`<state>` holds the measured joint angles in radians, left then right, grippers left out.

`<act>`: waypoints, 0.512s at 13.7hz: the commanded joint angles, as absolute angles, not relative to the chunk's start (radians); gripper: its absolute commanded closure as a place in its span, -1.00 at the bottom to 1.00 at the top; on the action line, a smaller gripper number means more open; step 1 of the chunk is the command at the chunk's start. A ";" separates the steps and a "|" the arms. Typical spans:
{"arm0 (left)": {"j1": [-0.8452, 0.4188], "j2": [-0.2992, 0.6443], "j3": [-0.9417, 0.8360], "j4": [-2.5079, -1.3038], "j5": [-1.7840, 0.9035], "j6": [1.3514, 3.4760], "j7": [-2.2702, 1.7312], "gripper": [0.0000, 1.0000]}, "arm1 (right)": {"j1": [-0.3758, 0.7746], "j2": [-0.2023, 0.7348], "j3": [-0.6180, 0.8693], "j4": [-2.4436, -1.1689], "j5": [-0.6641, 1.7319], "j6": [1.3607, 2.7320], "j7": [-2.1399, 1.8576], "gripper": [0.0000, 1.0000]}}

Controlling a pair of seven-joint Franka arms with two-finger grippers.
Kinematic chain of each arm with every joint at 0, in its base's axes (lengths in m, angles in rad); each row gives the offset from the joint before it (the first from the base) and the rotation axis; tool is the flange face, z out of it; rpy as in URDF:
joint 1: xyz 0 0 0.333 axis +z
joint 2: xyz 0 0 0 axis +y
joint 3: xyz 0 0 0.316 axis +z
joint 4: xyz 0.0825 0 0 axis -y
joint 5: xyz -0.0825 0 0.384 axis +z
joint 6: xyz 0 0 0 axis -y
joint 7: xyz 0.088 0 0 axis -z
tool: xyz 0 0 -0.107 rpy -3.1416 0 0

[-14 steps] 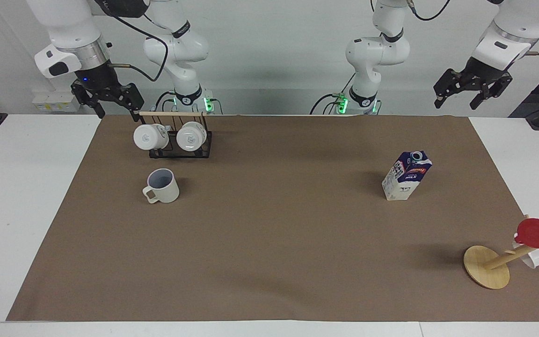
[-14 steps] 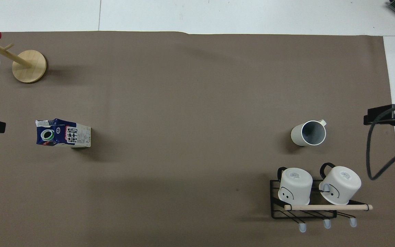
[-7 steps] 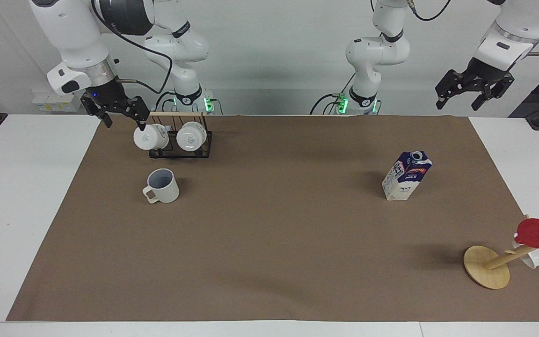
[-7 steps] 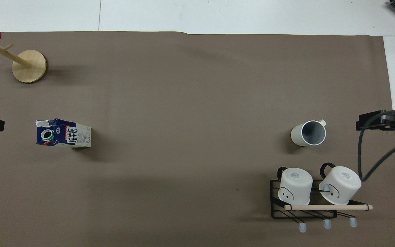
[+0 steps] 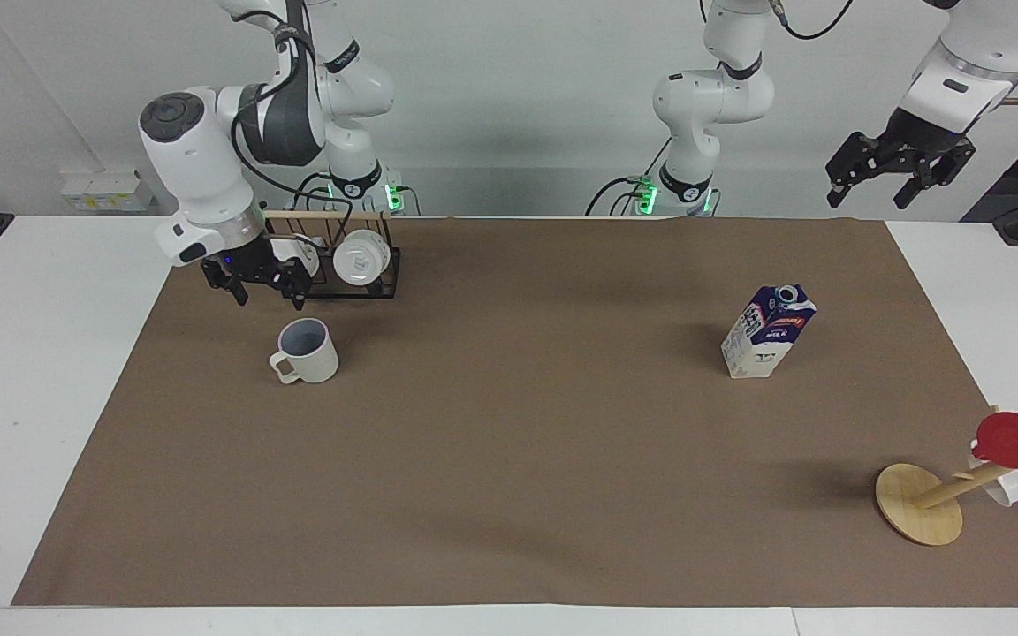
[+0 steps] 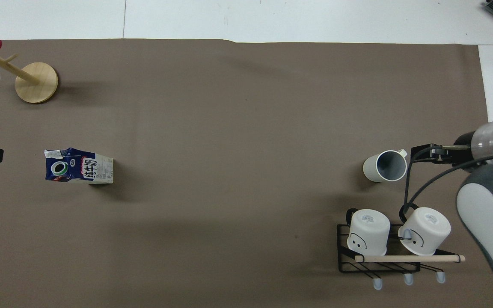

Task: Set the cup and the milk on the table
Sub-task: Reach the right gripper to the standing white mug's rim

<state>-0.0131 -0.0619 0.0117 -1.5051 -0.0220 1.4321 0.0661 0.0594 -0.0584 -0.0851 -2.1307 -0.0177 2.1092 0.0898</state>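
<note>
Brown mat (image 5: pixel 509 459), right end effector (image 5: pixel 259 285) lowered beside cup (image 5: pixel 307 350), fingers spread

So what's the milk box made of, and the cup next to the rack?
The milk looks like printed cardboard: folded gable top, flat sides, slight sheen. The cup seems to be matte ceramic, maybe plastic: smooth off-white wall, greyish inside, thick rim. The rack looks like thin black wire.

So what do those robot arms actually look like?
Both arms are glossy white with rounded joints and dark grey bands. Each ends in a black two-finger end effector: right, left. Black cables loop along them, and green lights glow at the bases.
</note>
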 commanded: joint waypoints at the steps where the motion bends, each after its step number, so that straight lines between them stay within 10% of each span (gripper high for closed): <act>1: -0.006 -0.077 0.005 -1.528 -0.003 1.460 0.072 -1.00 | 0.054 -0.052 -0.083 -2.193 -0.008 2.193 0.064 -1.00; 7: -0.005 -0.077 0.005 -1.529 -0.003 1.463 0.072 -1.00 | 0.093 -0.046 -0.078 -2.191 -0.008 2.198 0.097 -1.00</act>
